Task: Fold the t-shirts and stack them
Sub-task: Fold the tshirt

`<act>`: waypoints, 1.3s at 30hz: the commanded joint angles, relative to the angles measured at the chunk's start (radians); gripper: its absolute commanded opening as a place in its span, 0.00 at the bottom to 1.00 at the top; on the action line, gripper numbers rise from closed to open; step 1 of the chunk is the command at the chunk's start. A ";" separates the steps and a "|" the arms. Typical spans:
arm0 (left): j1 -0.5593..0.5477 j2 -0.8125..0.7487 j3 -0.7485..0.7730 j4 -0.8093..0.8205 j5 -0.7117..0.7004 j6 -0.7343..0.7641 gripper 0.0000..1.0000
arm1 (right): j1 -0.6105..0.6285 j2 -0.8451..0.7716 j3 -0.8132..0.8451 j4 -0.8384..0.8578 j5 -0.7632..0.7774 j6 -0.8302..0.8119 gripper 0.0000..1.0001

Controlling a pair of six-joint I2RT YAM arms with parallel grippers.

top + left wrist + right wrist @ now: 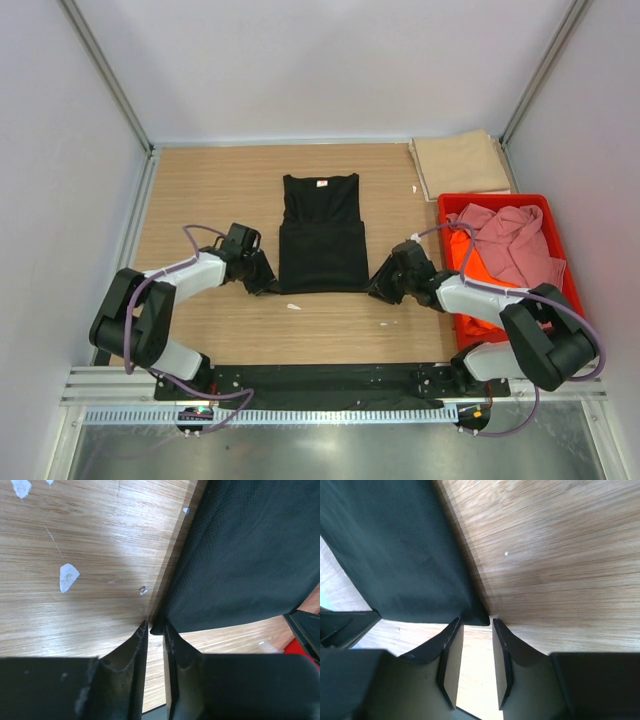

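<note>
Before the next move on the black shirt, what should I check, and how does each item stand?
1. Left gripper on the black t-shirt's near-left corner: ok, corner between the tips.
2. Left grip closed on cloth: not ok, jaws still narrowly parted.
3. Right gripper on the near-right corner: ok, lined up.
4. Right grip closed: not ok, jaws stand open at the corner.
5. Shirt flat, no sleeves sticking out: ok.
6. Tan t-shirt folded, ready as stack base: ok.

The left pincer [155, 625] is narrowly parted, the right pincer [476, 621] wider, both low.
</note>
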 commanded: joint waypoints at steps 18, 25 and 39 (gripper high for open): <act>-0.149 -0.183 -0.027 -0.089 -0.121 -0.102 0.00 | 0.094 -0.269 -0.087 -0.208 0.169 -0.056 0.01; -0.293 -0.281 -0.038 -0.147 -0.206 -0.175 0.00 | 0.158 -0.477 -0.112 -0.339 0.252 -0.020 0.01; -0.293 -0.220 0.206 -0.277 -0.335 -0.124 0.00 | 0.159 -0.412 0.098 -0.354 0.359 -0.163 0.01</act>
